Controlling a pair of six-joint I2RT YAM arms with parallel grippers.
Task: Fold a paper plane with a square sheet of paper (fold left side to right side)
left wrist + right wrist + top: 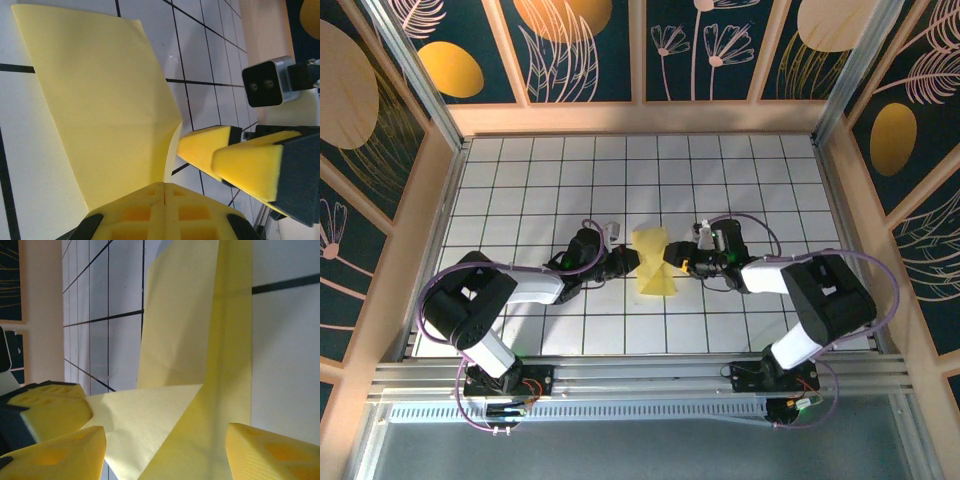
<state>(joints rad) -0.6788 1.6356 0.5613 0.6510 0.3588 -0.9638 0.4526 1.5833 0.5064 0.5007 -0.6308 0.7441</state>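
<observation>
Left fingers (150,212) clench the thin pale yellow paper sheet (658,280) at nine o'clock; right fingers (270,452) hang released at three.

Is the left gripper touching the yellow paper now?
Touching. The left wrist view shows the left gripper shut on the lower corner of the yellow paper.

My desk (540,170) is white, ruled in black grid lines, evenly lit. Dark teal walls (605,75) painted with pale flowers and orange ovals, framed in light wood, surround me.
</observation>
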